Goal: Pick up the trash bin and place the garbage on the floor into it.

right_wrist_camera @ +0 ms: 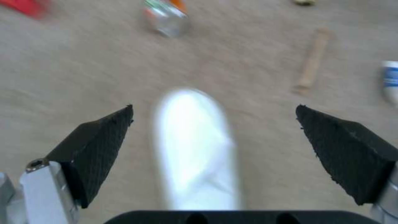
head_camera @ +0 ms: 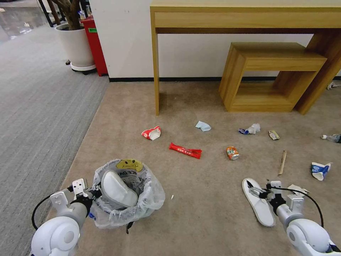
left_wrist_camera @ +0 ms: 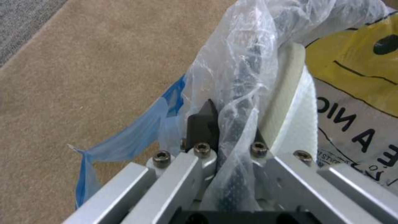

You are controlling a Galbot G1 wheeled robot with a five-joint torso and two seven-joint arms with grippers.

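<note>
The trash bin [head_camera: 149,197], lined with a clear smiley-face bag [left_wrist_camera: 356,62], is near my front left with one white slipper [head_camera: 117,190] inside. My left gripper [head_camera: 93,193] [left_wrist_camera: 232,124] is shut on its rim and bag. A second white slipper [head_camera: 257,204] [right_wrist_camera: 195,149] lies on the beige floor [head_camera: 199,213], right under my open right gripper [head_camera: 257,192] [right_wrist_camera: 215,107]. Farther out lie a red-white wrapper [head_camera: 151,132], a red wrapper [head_camera: 185,150], a crushed can [head_camera: 232,153], crumpled paper [head_camera: 250,129], a wooden stick [head_camera: 282,162], a blue-white carton [head_camera: 320,170] and a clear bottle [head_camera: 332,138].
A wooden desk [head_camera: 155,71] and a low wooden stool [head_camera: 273,71] stand against the far wall. Grey ribbed carpet [head_camera: 35,117] runs along the left, with a white plant pot [head_camera: 76,46] and a red bin [head_camera: 95,44] at the back left.
</note>
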